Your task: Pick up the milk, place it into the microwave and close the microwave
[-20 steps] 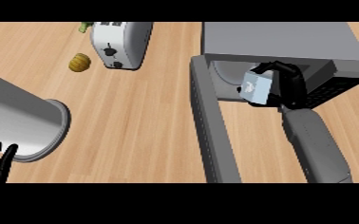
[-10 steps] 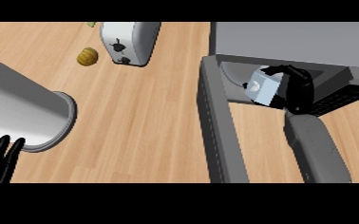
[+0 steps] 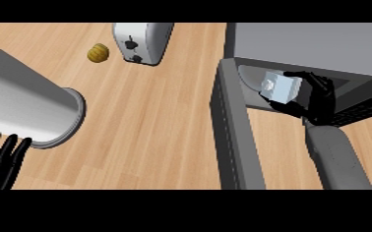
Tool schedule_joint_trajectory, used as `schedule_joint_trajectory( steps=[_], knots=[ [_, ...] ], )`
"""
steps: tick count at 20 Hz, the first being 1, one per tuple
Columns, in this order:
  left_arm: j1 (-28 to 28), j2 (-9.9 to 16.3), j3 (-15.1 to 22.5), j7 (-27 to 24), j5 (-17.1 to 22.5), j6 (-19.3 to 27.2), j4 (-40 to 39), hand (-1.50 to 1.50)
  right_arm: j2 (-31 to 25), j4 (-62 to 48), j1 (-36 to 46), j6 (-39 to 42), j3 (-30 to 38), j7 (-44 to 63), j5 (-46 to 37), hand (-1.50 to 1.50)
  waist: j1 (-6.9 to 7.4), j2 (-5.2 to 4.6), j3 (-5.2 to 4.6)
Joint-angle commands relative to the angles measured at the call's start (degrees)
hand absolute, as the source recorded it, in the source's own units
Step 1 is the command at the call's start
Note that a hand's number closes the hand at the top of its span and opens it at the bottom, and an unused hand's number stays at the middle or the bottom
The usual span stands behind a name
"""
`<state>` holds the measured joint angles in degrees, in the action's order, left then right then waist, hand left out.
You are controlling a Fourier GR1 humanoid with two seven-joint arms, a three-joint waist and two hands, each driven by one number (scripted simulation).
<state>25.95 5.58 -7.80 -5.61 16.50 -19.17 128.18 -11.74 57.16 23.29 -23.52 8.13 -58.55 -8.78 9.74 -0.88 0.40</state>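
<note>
Milk (image 3: 280,87) moved deeper into microwave (image 3: 305,44), one toaster (image 3: 141,42)

- We see the tabletop (image 3: 160,128) in light tan wood, with fine grain lines running as long parallel streaks.
- The microwave (image 3: 298,42) is mid grey on top, its open door (image 3: 234,132) a darker grey with a paler edge strip.
- The milk (image 3: 278,87) is a pale blue-white carton with a small white round cap.
- The right hand (image 3: 314,101) is black, its forearm (image 3: 338,159) grey.
- The left hand (image 3: 10,159) shows black fingers.
- The toaster (image 3: 141,42) is silvery white with black knobs.
- A small rounded item (image 3: 98,53) is mustard yellow with darker ridges.
- The large cylinder (image 3: 36,109) is shiny silver grey, shading from dark to bright.
</note>
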Motion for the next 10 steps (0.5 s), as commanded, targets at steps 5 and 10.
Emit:
schedule_joint_trajectory(
  steps=[5, 10],
  knots=[
    [-2.26, 0.47, 1.83, 0.52, -1.39, -0.45, -0.77, -1.50, 3.71, -8.19, 6.75, -1.77, -0.96, 12.58, -1.73, -1.50, 5.14, -3.54, -0.44],
    [-3.68, 0.15, 3.10, 0.88, -2.07, -0.26, -1.52, -1.50, 4.87, -9.46, 7.19, 0.55, -1.47, 12.89, -0.58, -1.50, 4.93, -3.54, -0.36]
  ],
)
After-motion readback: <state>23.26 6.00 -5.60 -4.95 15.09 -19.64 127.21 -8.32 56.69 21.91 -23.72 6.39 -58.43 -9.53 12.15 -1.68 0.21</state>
